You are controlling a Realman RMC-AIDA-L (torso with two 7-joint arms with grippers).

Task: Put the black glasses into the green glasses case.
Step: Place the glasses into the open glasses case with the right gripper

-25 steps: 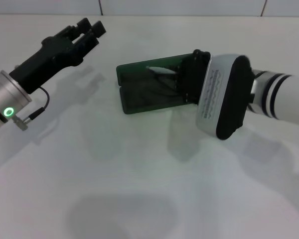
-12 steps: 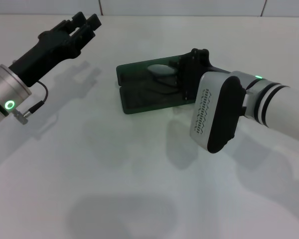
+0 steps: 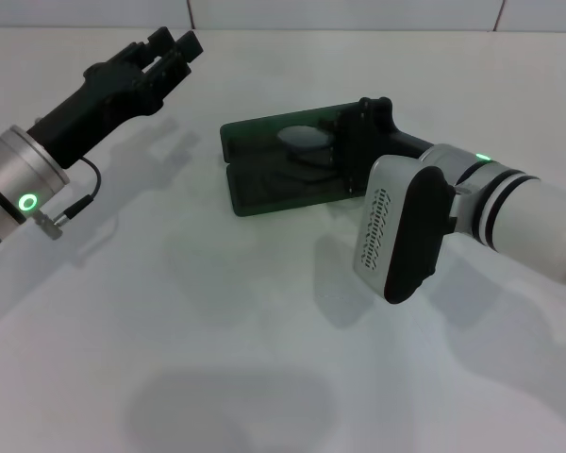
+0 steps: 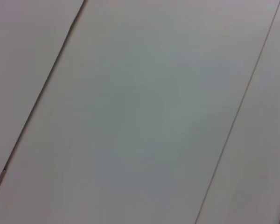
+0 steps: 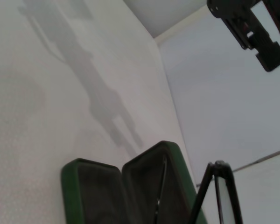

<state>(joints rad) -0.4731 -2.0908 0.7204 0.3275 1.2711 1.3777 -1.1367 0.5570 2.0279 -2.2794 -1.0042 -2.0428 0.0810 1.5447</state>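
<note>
The green glasses case lies open at the table's middle back; it also shows in the right wrist view. My right gripper is over the case's right end, shut on the black glasses. One lens shows pale over the lining. In the right wrist view the glasses stand tilted at the case's end, with one temple arm reaching down into it. My left gripper is raised at the far left back, away from the case; it also shows in the right wrist view.
The white table carries only the case. A white wall with thin seams runs behind the table. My right arm's big white wrist housing hangs right of the case.
My right wrist has turned and moved toward the front and slightly left while its gripper stays at the case's end. The glasses lens shows more plainly over the lining. My left gripper shifted slightly.
</note>
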